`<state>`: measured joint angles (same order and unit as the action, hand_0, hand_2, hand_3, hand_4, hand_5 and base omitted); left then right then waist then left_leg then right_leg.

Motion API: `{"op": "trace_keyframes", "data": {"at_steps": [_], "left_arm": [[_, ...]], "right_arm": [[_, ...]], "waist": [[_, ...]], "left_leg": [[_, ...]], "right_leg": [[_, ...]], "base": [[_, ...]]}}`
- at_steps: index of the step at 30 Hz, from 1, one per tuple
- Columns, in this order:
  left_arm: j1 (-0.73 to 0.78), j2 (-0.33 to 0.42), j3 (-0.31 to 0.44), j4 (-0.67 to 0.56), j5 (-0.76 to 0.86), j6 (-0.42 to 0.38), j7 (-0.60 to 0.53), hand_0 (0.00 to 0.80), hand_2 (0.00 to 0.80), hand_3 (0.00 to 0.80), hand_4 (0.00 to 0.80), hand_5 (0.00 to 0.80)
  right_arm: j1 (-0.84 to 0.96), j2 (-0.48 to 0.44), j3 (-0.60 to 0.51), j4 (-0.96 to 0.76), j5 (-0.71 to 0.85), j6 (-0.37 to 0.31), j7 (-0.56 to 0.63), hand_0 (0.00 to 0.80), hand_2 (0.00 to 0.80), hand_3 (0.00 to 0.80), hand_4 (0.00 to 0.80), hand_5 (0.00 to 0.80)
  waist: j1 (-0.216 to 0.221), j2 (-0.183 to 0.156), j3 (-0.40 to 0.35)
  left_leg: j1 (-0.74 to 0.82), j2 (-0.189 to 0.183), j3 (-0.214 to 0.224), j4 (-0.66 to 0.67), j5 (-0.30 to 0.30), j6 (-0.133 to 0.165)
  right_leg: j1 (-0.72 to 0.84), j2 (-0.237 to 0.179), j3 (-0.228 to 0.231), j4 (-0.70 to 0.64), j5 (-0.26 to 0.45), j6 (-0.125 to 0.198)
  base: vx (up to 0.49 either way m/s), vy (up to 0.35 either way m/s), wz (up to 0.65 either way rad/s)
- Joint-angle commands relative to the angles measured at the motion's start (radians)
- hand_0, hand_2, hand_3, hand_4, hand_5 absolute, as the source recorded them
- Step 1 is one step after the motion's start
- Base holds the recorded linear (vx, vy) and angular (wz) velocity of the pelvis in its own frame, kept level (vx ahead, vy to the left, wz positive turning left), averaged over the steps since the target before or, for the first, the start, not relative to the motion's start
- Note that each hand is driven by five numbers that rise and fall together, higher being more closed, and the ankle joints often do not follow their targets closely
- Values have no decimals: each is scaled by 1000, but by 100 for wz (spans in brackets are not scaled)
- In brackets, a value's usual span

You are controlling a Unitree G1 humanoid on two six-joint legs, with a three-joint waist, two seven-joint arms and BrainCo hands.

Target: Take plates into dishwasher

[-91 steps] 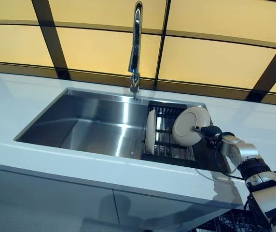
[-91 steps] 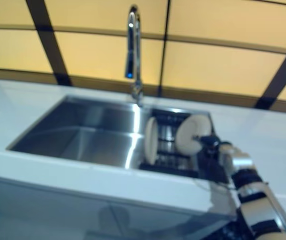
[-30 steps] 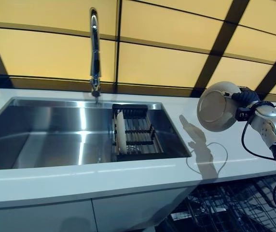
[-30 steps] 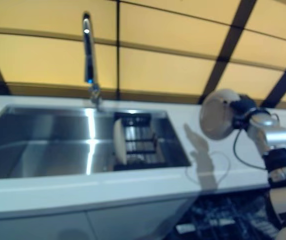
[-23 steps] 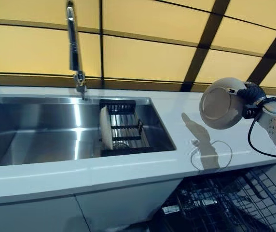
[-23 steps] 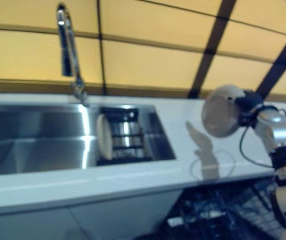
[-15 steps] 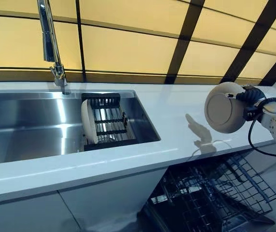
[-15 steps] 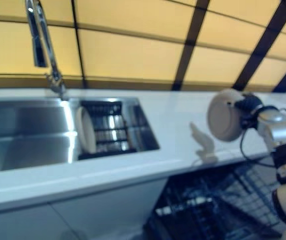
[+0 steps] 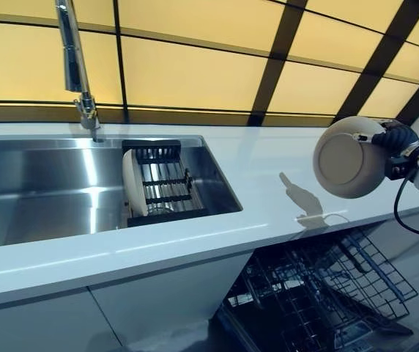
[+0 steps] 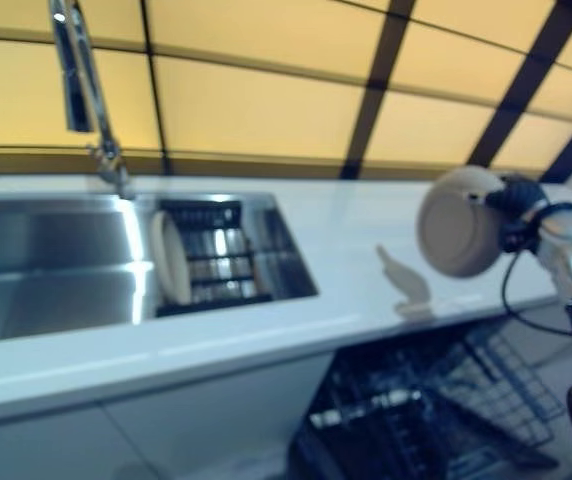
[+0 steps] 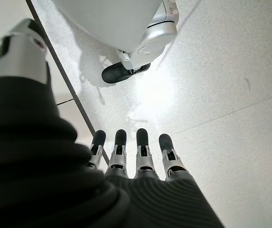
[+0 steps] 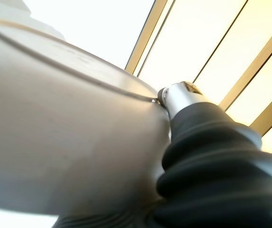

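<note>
My right hand [image 9: 400, 144] is shut on the rim of a white plate [image 9: 350, 157] and holds it upright in the air over the counter, to the right of the sink. In the right wrist view the plate [image 12: 55, 128] fills the picture, with my thumb [image 12: 183, 95] pressed on its rim. A second white plate [image 9: 130, 192] stands on edge in the black dish rack [image 9: 167, 185] inside the sink. My left hand [image 11: 143, 148] shows only in the left wrist view, fingers straight and pointing at the floor, holding nothing.
The steel sink [image 9: 34, 192] lies at the left with a tall faucet [image 9: 74, 59] behind it. The white counter [image 9: 261, 170] runs to the right. The dishwasher rack is pulled out below the counter's edge, with wire tines.
My right hand has lifted the plate out of the sink rack and carried it right, over the counter. The camera has swung right, bringing the dishwasher rack into view.
</note>
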<state>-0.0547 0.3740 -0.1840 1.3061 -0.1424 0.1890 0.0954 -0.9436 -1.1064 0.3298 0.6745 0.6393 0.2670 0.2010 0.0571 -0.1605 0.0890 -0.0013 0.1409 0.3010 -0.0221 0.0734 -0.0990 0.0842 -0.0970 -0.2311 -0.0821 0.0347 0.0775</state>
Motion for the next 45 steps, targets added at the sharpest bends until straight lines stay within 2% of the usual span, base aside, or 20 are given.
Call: {"op": "trace_keyframes", "data": {"at_steps": [1,10,19,32,39,45], "left_arm": [[-32,3,-20,46,6,5,6,0,0,0,0,0],[-27,-13,0,29,-18,9,6,0,0,0,0,0],[-6,-11,25,14,-5,14,-4,0,0,0,0,0],[17,-10,35,-26,3,2,-6,0,0,0,0,0],[23,-7,41,-39,14,0,-20,0,0,0,0,0],[17,-13,28,-50,13,-2,-27,0,0,0,0,0]], "right_arm": [[-4,-79,-47,-30,-21,-39,33,800,800,800,800,800],[125,-123,-105,-93,-116,-23,117,800,800,800,800,800],[328,-111,-214,-135,-178,-14,193,800,800,800,800,800],[545,-22,-275,-273,-352,-33,315,800,800,800,800,800],[634,43,-281,-384,-430,-35,319,800,800,800,800,800],[656,109,-256,-466,-467,8,325,800,800,800,800,800]], "waist": [[-9,16,-27],[-45,36,-20],[-65,47,-3],[-86,72,29],[-90,84,45],[-90,95,63]], "left_leg": [[-104,-6,49,-51,110,11],[-113,16,76,-46,133,-6],[-114,30,89,-44,140,-9],[-130,51,94,-37,152,-17],[-136,56,95,-34,156,-16],[-142,60,92,-30,159,-18]], "right_leg": [[100,29,24,99,-93,-1],[102,47,49,87,-96,-14],[102,57,58,87,-98,-18],[88,60,72,88,-98,-23],[78,59,71,90,-98,-22],[72,56,67,94,-102,-24]], "base": [[-75,4,-7],[-53,9,-12],[-9,-8,-7],[-3,-7,-4],[-12,-14,-1],[-11,-6,0]]}}
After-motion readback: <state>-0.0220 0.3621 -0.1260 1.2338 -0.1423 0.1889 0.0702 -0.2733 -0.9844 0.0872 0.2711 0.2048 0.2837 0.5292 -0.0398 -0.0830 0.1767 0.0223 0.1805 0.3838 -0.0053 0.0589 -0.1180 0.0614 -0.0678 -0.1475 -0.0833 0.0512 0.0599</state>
